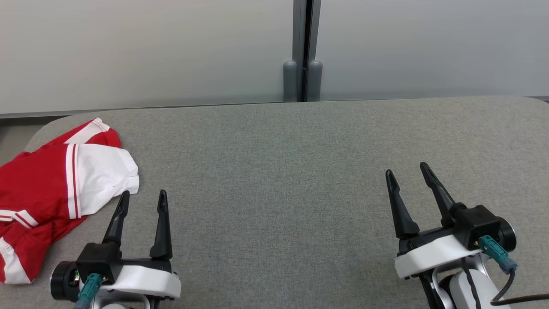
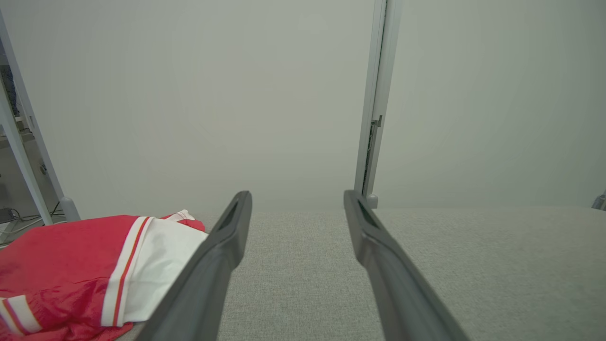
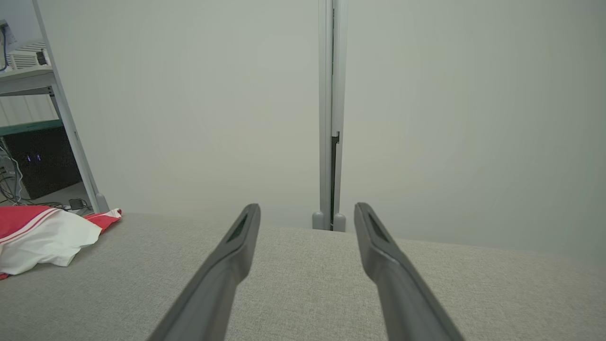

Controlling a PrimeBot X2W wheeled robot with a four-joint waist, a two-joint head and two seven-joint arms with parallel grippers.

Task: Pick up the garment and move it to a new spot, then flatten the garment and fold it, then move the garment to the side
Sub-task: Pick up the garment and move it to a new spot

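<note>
The garment (image 1: pixel 51 189), a red piece with white panels and striped trim, lies in a loose heap at the far left of the grey cloth-covered surface (image 1: pixel 279 171), with part of it reaching that edge. It is bunched and overlapped on itself, with a white panel turned up on top and no neat edges, so by the look of it no part of the task is done: it sits neither flat nor folded. The left gripper (image 1: pixel 143 196) hangs well above the surface just beside the heap, its two dark fingers spread wide with nothing between them. The tip of the outer finger seems to come right up to the white panel's rim, though it is too high to touch the cloth. From the left wrist the garment (image 2: pixel 71 270) lies off to the left of that gripper's line, not between the fingers. The right gripper (image 1: pixel 407 168) is on the opposite side, well apart from the cloth, fingers likewise spread and empty. From the right wrist the garment (image 3: pixel 42 239) shows as a small heap far to the left. The wide middle of the surface is bare, which would suit laying the piece out. Everything is left to do: the pick-up, the carry to a new spot, the flattening, the fold, and the final shift aside.
</note>
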